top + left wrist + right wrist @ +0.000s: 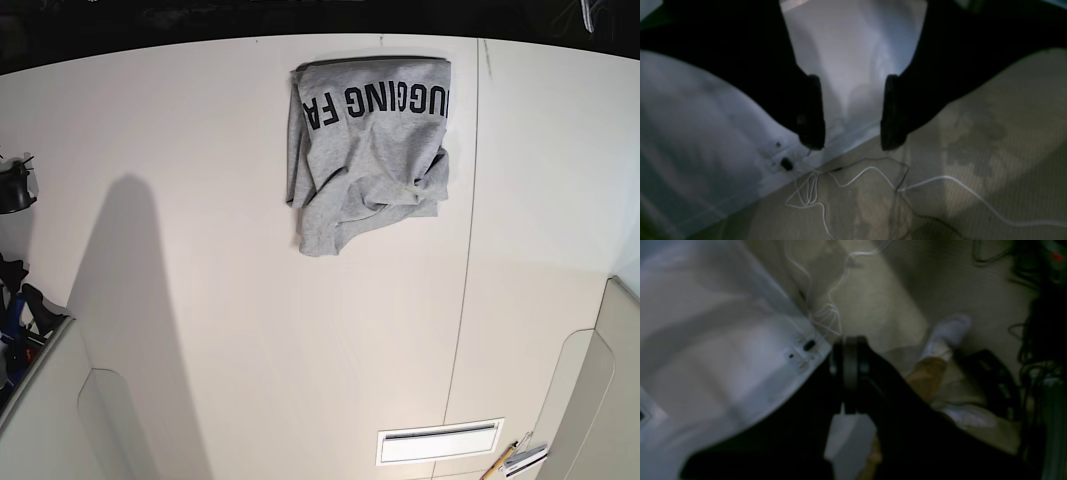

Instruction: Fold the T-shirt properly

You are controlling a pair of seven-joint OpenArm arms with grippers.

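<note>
The grey T-shirt is on the worktop, near the top edge in the base view, right of the middle. Its bottom bit is all bunched up. If that bit isn't pulled flat first, the fold could come out lumpy. A tug could drag it crooked. The left jaws are wide apart, holding nothing. The right jaws look pressed together, with nothing seen in them.

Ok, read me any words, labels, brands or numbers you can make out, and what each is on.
"UGGING FA", upside down in black, with both ends cut off, on the T-shirt.
Nothing else is readable; both wrist views are too blurred for small markings.
</note>
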